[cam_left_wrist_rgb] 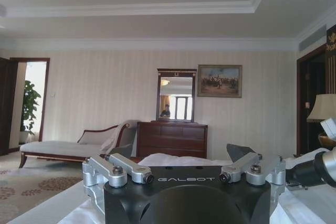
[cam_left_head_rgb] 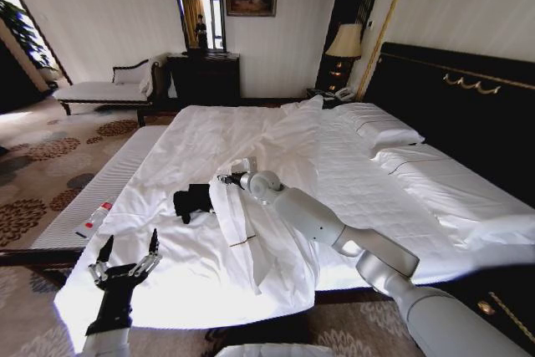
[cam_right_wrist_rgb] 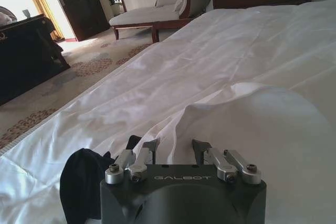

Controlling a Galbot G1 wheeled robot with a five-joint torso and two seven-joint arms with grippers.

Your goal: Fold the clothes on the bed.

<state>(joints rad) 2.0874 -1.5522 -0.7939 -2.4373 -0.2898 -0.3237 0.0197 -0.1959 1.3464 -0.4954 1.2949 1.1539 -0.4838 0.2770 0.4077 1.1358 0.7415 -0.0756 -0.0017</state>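
Shirt: black T-shirt point(cam_left_head_rgb: 193, 201) lies bunched in a small heap at left centre of the head view, on the white duvet point(cam_left_head_rgb: 251, 148) of the bed point(cam_left_head_rgb: 468, 198); not spread flat, no fold made yet.
Right end effector: right end effector point(cam_left_head_rgb: 224, 179) sits at frame centre, just right of the heap, low over the duvet; in the right wrist view point(cam_right_wrist_rgb: 174, 149) its fingers stand apart, holding nothing, with the shirt point(cam_right_wrist_rgb: 84, 179) dark at lower left.
Left end effector: left end effector point(cam_left_head_rgb: 128, 250) at lower left of the head view, by the bed's foot edge, fingers point(cam_left_head_rgb: 153, 244) spread open, pointing up, empty, well apart from the shirt.
Step in hand, as judged: close the right fingers on the white cloth fold beside the heap.
Doing it well: pinch only the raised white fold, not the black cloth beside it.
Risk: grabbing mid-heap likely lifts a ball, not a flat shirt.
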